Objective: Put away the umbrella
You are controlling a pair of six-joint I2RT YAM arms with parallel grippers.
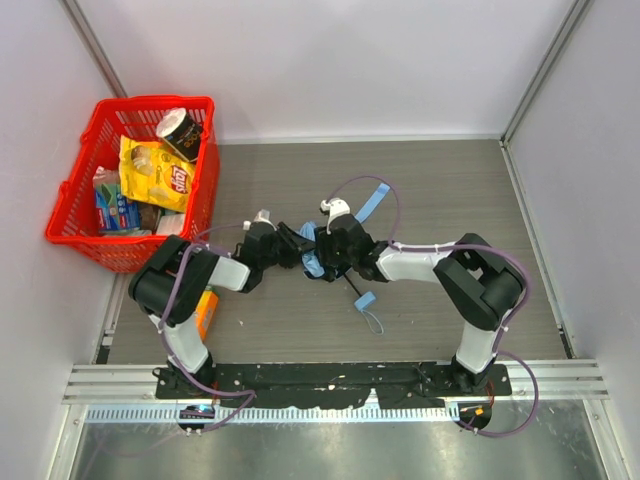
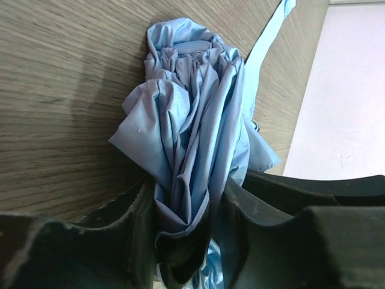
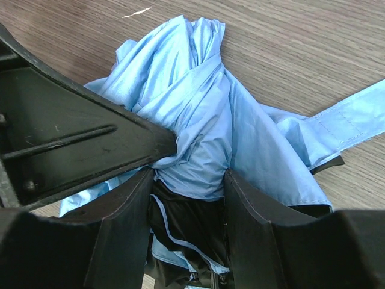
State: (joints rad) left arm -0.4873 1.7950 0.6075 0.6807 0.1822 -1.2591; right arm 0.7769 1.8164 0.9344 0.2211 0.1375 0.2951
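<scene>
The umbrella lies bunched mid-table as a crumpled sky-blue bundle, with both grippers meeting on it. My left gripper comes in from the left, its jaws parted around a hanging fold of cloth that sits loosely between the fingers. My right gripper is shut on the bundle's blue and black cloth. Its closing strap trails towards the far side. The thin black shaft and strap loop stick out towards the near side.
A red basket with snack packets and a can stands at the far left by the wall. An orange box lies under the left arm. White walls close the table at the back and both sides.
</scene>
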